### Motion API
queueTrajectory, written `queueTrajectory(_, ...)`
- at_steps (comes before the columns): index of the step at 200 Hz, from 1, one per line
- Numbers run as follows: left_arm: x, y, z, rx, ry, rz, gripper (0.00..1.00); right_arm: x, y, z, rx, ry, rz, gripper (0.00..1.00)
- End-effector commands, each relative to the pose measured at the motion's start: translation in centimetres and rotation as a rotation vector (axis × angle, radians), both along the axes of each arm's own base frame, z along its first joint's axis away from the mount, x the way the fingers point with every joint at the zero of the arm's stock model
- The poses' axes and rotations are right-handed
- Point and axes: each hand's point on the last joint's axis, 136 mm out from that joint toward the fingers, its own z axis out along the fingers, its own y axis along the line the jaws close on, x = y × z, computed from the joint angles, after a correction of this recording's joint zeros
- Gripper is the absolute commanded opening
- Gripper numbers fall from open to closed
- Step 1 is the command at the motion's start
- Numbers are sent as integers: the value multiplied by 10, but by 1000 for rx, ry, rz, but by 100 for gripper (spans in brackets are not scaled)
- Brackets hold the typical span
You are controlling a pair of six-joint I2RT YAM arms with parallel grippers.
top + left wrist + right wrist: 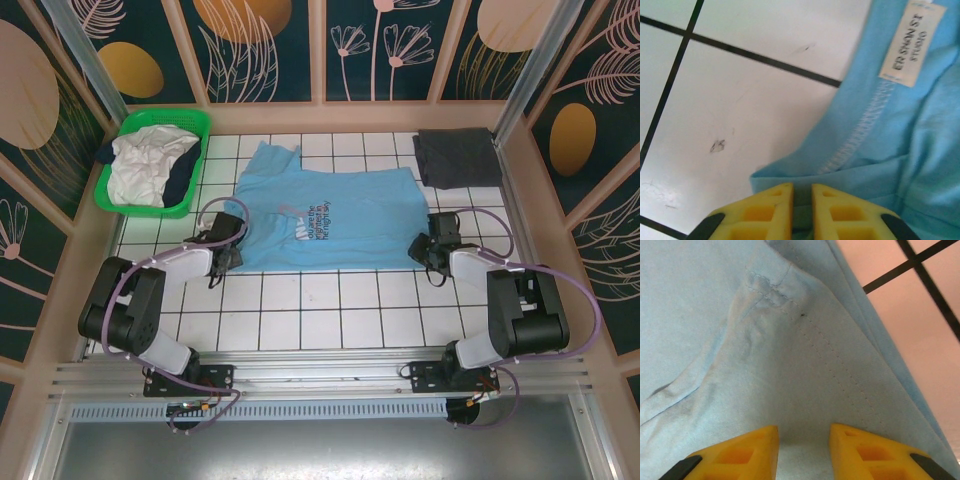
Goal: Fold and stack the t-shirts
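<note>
Left gripper [802,194] is pinched on the blue shirt [330,215] hem; right gripper [804,434] is part open over the same shirt. Lift both evenly, keep the cloth between them taut, fold forward.

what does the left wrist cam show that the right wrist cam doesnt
Left wrist only: a white sewn-in label on the light blue t-shirt and a dark scuff on a tile. Right wrist only: a stitched seam corner. Both: the shirt's cloth between the yellow tips of the left gripper and right gripper, over the tiled table with dark grid lines.
</note>
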Motion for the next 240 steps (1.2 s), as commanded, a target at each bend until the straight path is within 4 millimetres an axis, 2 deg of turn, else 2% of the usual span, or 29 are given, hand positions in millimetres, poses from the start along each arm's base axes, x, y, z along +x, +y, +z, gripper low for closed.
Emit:
queueTrajectory(1,-8,7,5,-15,-22,27,16,-19,-15,-12,-31,66,-35,34)
queueTrajectory(19,-9,12,12,-9,-37,42,13,-20,-18,-13,-26,64,-45,34)
queueTrajectory(34,-9,17,17,4,-42,62,0,-21,-20,-14,-24,67,-54,34)
queueTrajectory(52,-11,20,20,4,-62,76,0,-23,-17,-15,3,73,-49,34)
queueTrajectory(91,-10,5,15,-77,-62,40,0,-21,-12,-8,31,44,-34,34)
queueTrajectory(104,-4,-8,18,-135,-86,-8,11,-19,-12,-6,28,38,-32,34)
queueTrajectory(112,1,-22,20,-195,-100,-62,21,-18,-12,-6,29,36,-29,34)
queueTrajectory(130,13,-47,24,-293,-124,-162,36,-17,-10,-6,40,36,-25,34)
queueTrajectory(147,19,-54,18,-296,-95,-195,40,-16,-8,-6,46,34,-21,34)
queueTrajectory(164,17,-53,4,-279,-43,-201,41,-17,-9,-7,44,36,-20,34)
queueTrajectory(178,12,-49,-6,-256,-5,-188,37,-18,-11,-6,33,34,-24,34)
queueTrajectory(199,6,-45,-10,-252,-3,-168,16,-18,-12,-6,22,38,-26,34)
queueTrajectory(227,4,-28,7,-190,-39,-113,3,-18,-14,-7,15,42,-26,34)
queueTrajectory(240,4,-21,18,-156,-64,-92,0,-18,-15,-7,11,43,-29,34)
